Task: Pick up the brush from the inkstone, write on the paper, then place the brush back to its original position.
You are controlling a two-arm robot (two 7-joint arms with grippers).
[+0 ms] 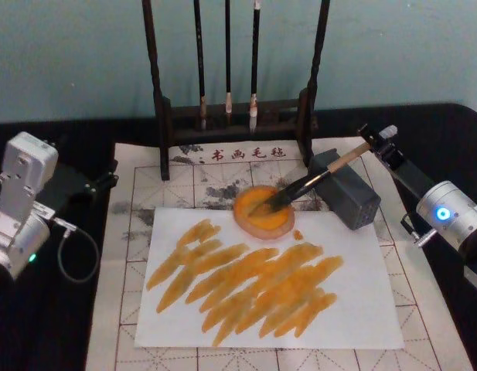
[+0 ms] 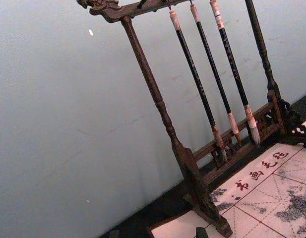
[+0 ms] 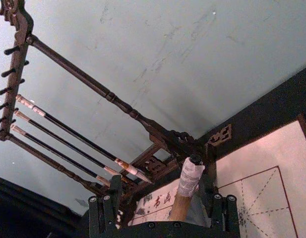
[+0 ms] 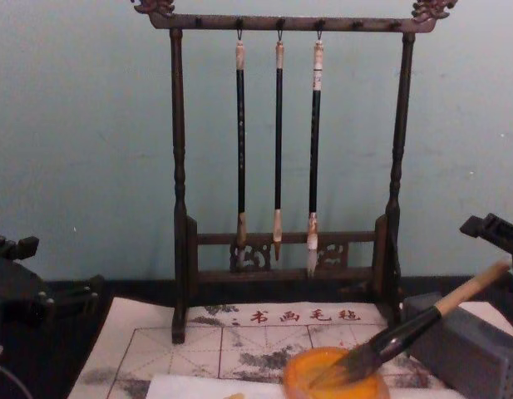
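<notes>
The brush (image 1: 315,182) lies slanted, its dark bristles in the round orange inkstone (image 1: 263,224) and its tan handle leaning on a grey block (image 1: 354,197). My right gripper (image 1: 375,139) is at the handle's upper end. In the right wrist view its fingers (image 3: 103,210) stand open on either side of the brush (image 3: 185,193), with a gap on each side. The chest view shows the brush (image 4: 422,324) rising from the inkstone (image 4: 335,378) toward the right gripper (image 4: 499,237). The paper (image 1: 362,309) is white with several broad orange strokes. My left gripper (image 1: 107,179) is parked at the left.
A dark wooden rack (image 1: 165,116) with three thin black brushes (image 1: 227,54) stands at the back. A grid-lined mat (image 1: 130,232) with red characters lies under the paper on the black table. A cable (image 1: 68,255) loops beside the left arm.
</notes>
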